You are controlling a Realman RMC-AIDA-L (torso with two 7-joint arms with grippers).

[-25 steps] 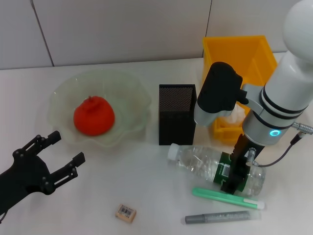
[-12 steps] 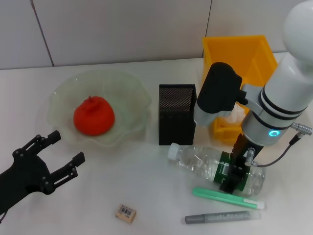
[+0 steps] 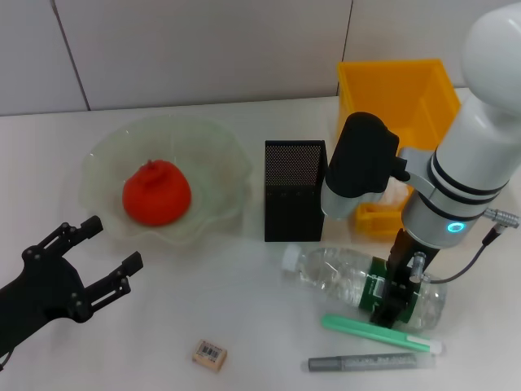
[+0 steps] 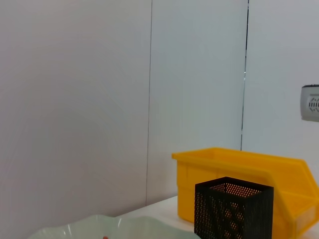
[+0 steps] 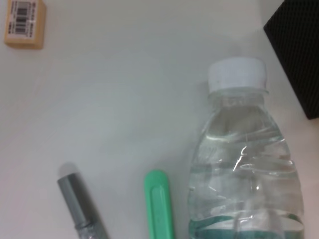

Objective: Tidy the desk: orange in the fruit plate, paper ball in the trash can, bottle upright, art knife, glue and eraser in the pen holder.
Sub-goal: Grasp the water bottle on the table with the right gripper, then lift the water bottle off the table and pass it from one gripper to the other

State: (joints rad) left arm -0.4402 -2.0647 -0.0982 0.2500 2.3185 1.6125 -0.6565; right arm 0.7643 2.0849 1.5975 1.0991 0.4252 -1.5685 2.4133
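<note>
Head view: red-orange orange [image 3: 156,192] sits in the ruffled pale-green glass plate [image 3: 210,147], while the right hand [image 3: 396,292] grips the lying clear plastic bottle [image 3: 342,274]; the left hand [image 3: 89,262] is open and empty.

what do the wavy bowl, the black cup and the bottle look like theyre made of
The fruit plate looks like pale-green translucent glass, though clear plastic is possible: the table shows through its ruffled rim. The pen holder looks like matte black metal mesh, with fine perforations across its walls. The bottle, lying on its side at the right gripper, looks like thin clear plastic, ribbed and glossy, with a white cap.
</note>
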